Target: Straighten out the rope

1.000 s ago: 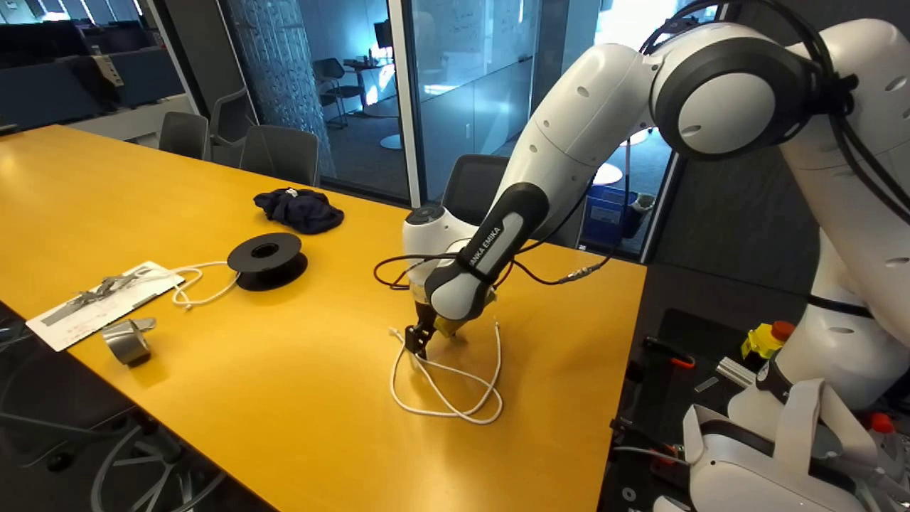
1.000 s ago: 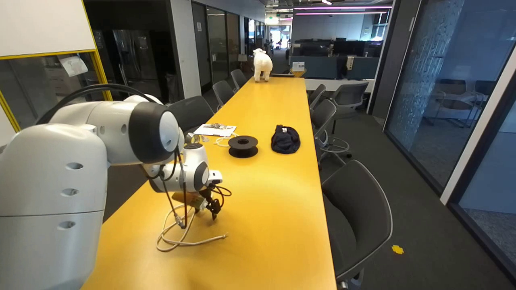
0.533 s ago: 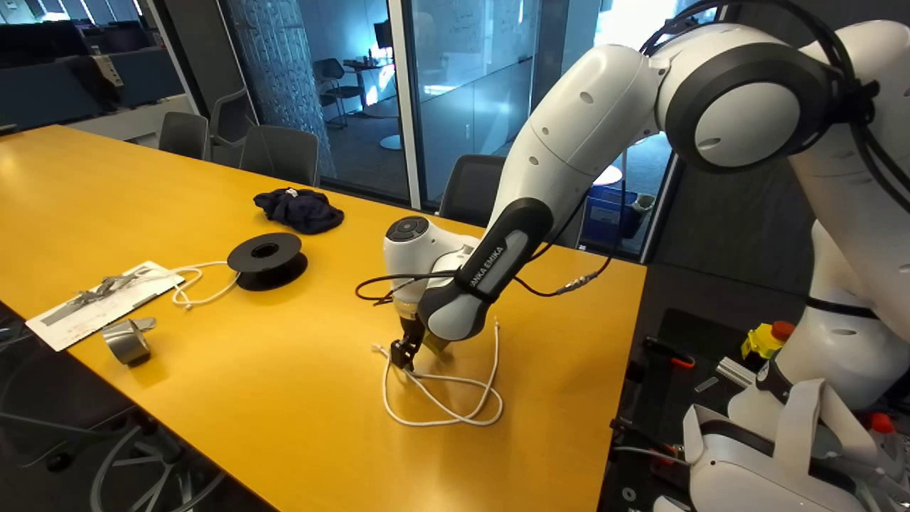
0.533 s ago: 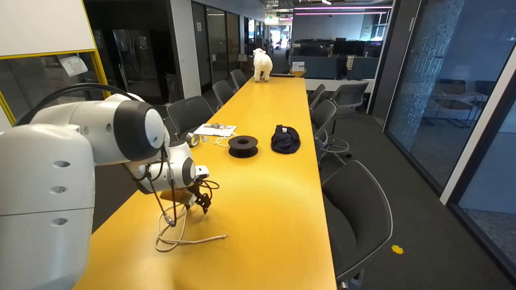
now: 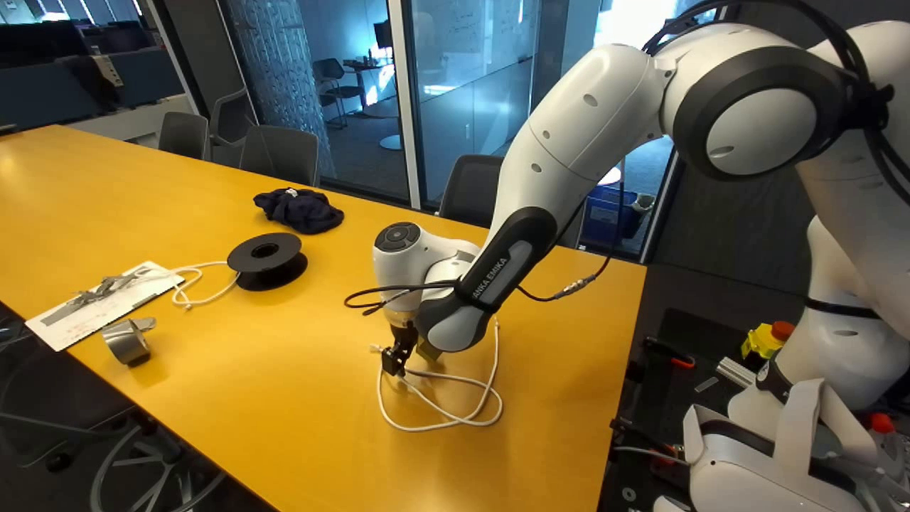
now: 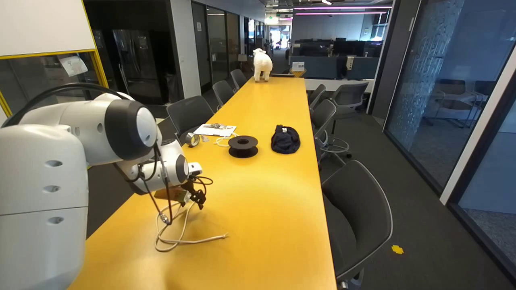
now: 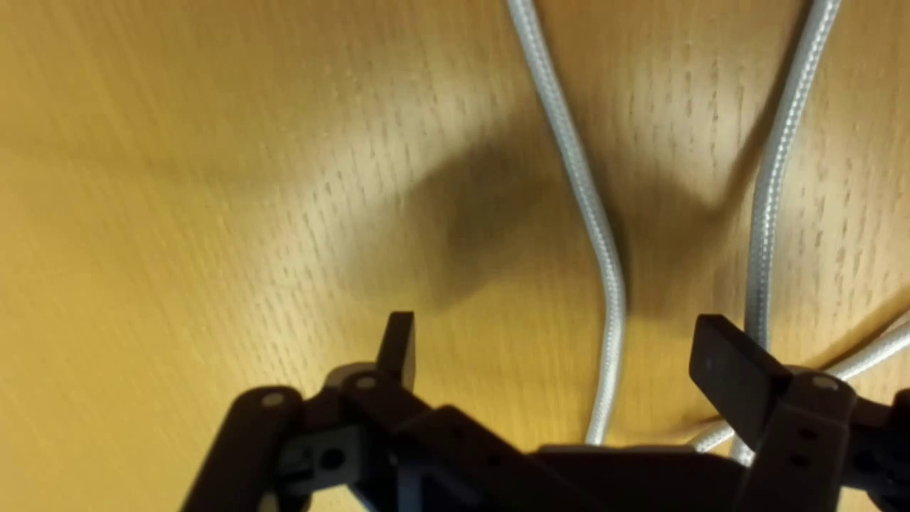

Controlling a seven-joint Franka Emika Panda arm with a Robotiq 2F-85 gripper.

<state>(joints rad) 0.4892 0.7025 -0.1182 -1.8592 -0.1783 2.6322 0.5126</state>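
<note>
Rope (image 7: pixel 615 291) lies partly hidden behind the claw (image 7: pixel 554 347), whose jaws stand wide apart.

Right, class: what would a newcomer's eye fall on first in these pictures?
Probably the white-and-black jointed robot arm, bent over the long yellow table, its open black claw above the thin, looped cream rope. Next, perhaps, the fluffy white sheep figure at the table's far end in an exterior view, with the round black spool between it and the arm.
</note>
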